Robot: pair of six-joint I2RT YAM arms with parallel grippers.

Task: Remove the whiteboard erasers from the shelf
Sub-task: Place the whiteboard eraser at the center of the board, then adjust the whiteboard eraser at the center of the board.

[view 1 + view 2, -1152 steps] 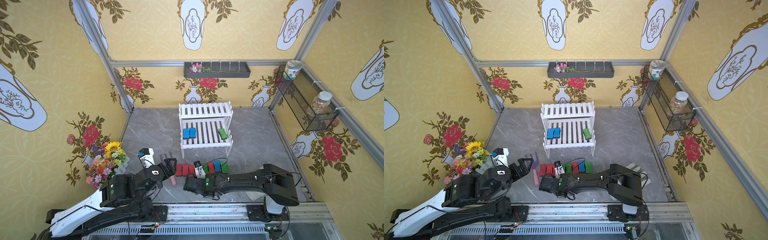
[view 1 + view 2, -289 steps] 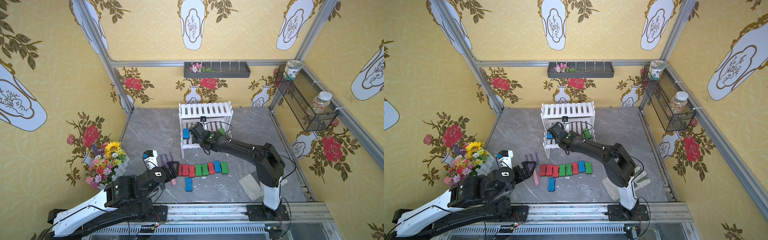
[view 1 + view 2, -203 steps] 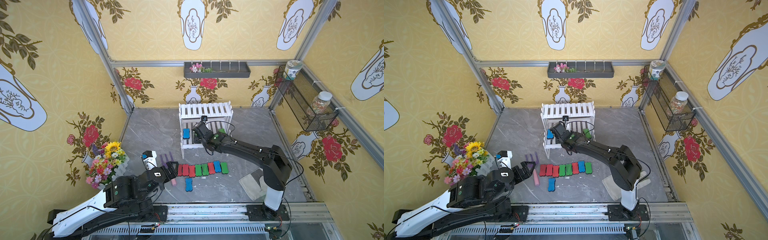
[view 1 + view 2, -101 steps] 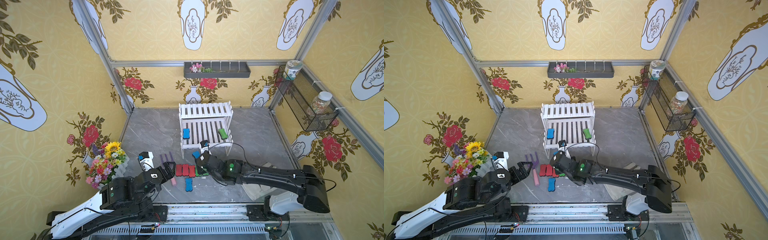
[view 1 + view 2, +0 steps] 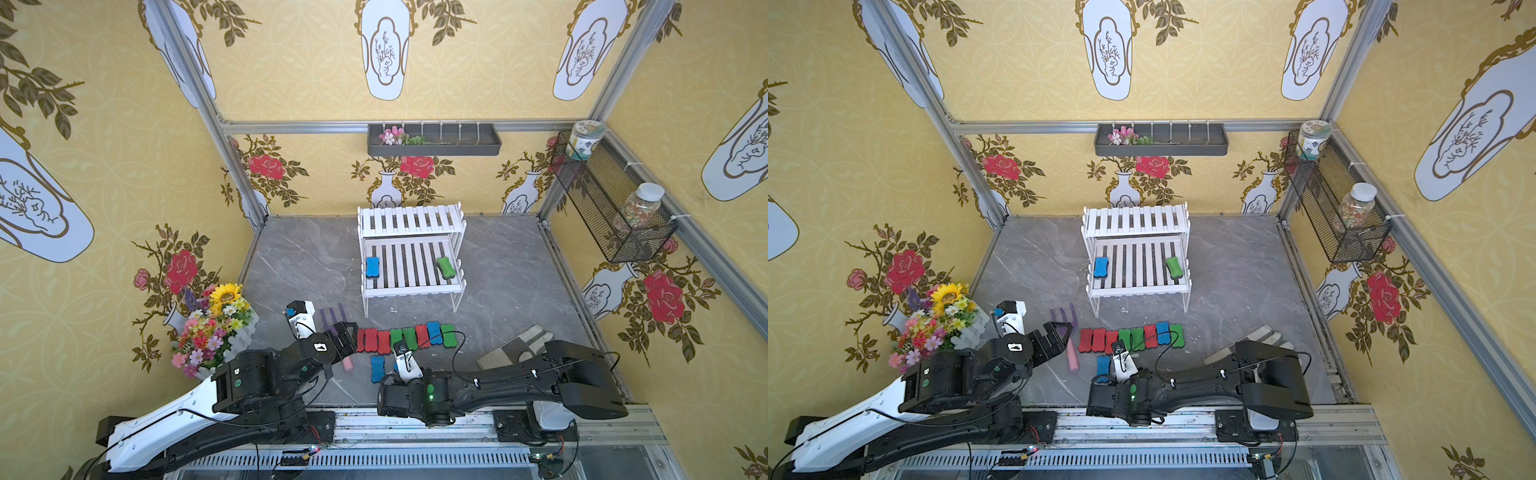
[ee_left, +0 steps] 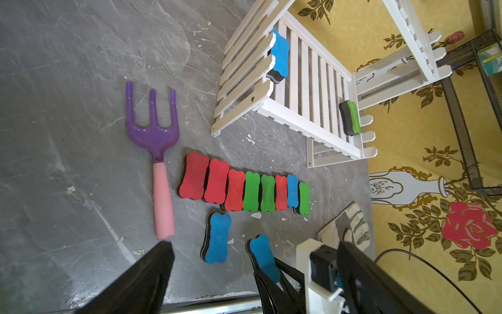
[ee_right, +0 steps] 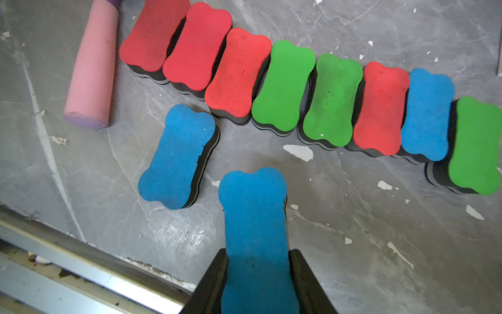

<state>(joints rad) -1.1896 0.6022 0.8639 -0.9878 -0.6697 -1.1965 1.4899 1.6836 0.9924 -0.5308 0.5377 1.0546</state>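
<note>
Blue eraser (image 5: 372,267) and green eraser (image 5: 444,268) lie flat, well apart, on the white shelf (image 5: 411,291), lower tier.

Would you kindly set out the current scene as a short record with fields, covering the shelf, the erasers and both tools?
shelf: white, two tiers
lower tier: blue shelf eraser and green shelf eraser, at opposite ends
floor row: eight erasers; from the garden fork end, three red, two green, red, blue, green
lone blue eraser: flat on the floor, near the row
right tool: shut on held blue eraser
left tool: open, holding nothing, by the garden fork
still to remove: two
</note>
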